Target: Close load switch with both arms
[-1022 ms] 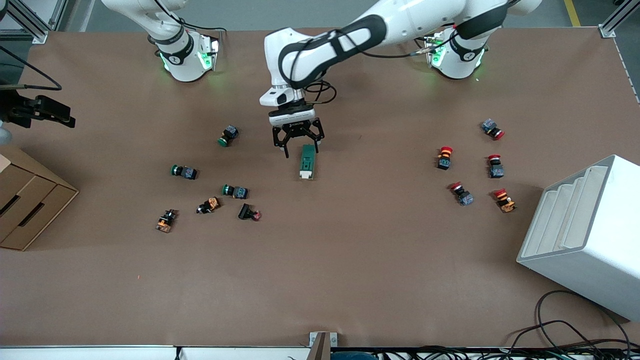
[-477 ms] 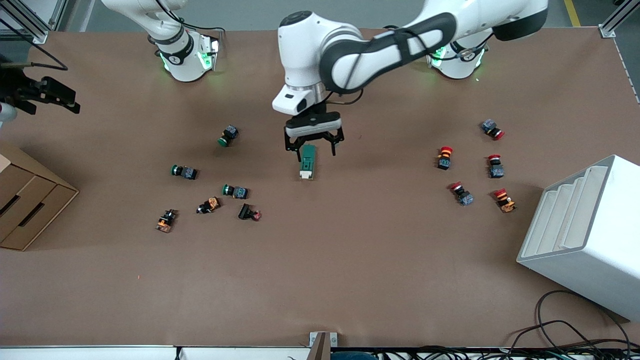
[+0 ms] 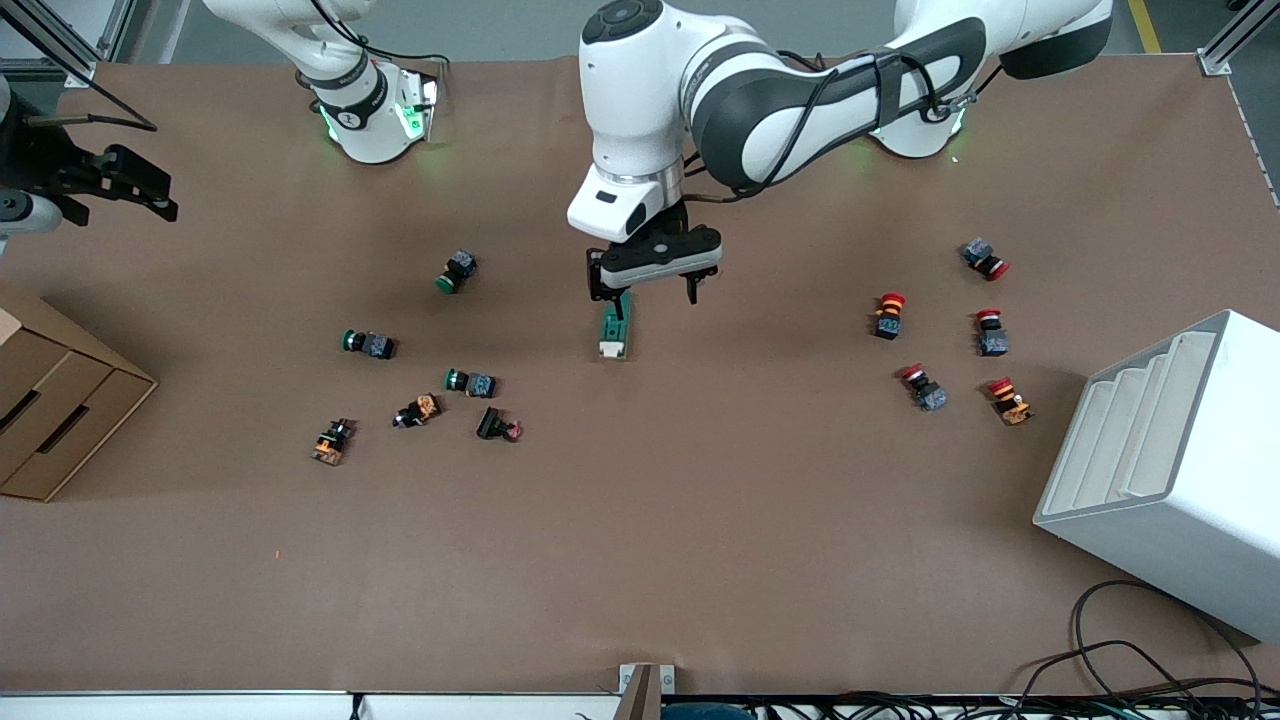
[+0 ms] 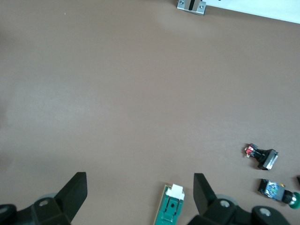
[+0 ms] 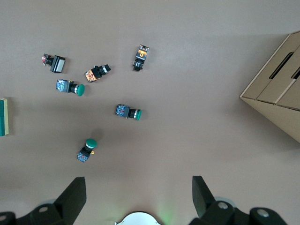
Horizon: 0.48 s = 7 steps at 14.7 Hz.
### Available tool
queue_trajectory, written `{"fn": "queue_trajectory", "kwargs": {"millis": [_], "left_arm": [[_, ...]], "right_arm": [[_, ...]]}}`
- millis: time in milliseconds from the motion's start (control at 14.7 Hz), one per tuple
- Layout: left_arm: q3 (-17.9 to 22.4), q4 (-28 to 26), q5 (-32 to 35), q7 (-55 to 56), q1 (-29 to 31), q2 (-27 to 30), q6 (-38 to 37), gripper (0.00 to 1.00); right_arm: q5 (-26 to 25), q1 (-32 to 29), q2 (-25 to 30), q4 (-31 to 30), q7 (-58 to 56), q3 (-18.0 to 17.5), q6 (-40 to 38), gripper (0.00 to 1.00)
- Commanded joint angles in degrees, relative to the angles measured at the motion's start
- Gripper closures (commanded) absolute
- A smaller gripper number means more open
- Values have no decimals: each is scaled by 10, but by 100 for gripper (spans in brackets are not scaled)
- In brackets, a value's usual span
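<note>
The load switch (image 3: pixel 613 332) is a dark-green oblong block that lies flat in the middle of the table, its white lever end (image 3: pixel 610 349) nearer the front camera. My left gripper (image 3: pixel 645 291) is open and empty, hovering over the switch's green end. In the left wrist view the switch (image 4: pixel 171 209) lies between the fingers (image 4: pixel 202 189), close to one of them and not touched. My right gripper (image 3: pixel 140 190) is open and empty, up high over the table edge at the right arm's end. Its wrist view shows the switch at the picture's edge (image 5: pixel 3 117).
Green push buttons (image 3: pixel 455 272) (image 3: pixel 368 344) (image 3: pixel 470 382), orange ones (image 3: pixel 418 410) (image 3: pixel 332 441) and a black one (image 3: pixel 498 426) lie toward the right arm's end. Several red buttons (image 3: pixel 888 315) lie toward the left arm's end, beside a white rack (image 3: pixel 1170 470). A cardboard box (image 3: pixel 50 400) sits at the right arm's end.
My left arm has swung and turned its wrist, carrying the open gripper a little toward the left arm's end over the switch. My right gripper has drifted slightly inward. The switch has not moved.
</note>
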<state>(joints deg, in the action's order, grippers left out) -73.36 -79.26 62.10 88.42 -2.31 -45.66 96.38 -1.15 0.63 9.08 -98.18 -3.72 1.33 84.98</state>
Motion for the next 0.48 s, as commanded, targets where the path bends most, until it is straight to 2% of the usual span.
{"fn": "queue_trajectory", "kwargs": {"millis": [0, 136, 204, 409], "left_arm": [[-3, 25, -22, -10, -3, -1, -17, 0], [-6, 32, -36, -13, 8, 0, -17, 0], [-2, 52, -45, -19, 1, 2, -17, 0], [14, 62, -68, -25, 1, 20, -16, 0]], "right_arm": [[2, -12, 37, -17, -2, -6, -13, 0], [2, -15, 52, -17, -3, -2, -27, 0], [0, -16, 51, -17, -3, -2, -25, 0], [0, -13, 50, -18, -3, -4, -22, 0]]}}
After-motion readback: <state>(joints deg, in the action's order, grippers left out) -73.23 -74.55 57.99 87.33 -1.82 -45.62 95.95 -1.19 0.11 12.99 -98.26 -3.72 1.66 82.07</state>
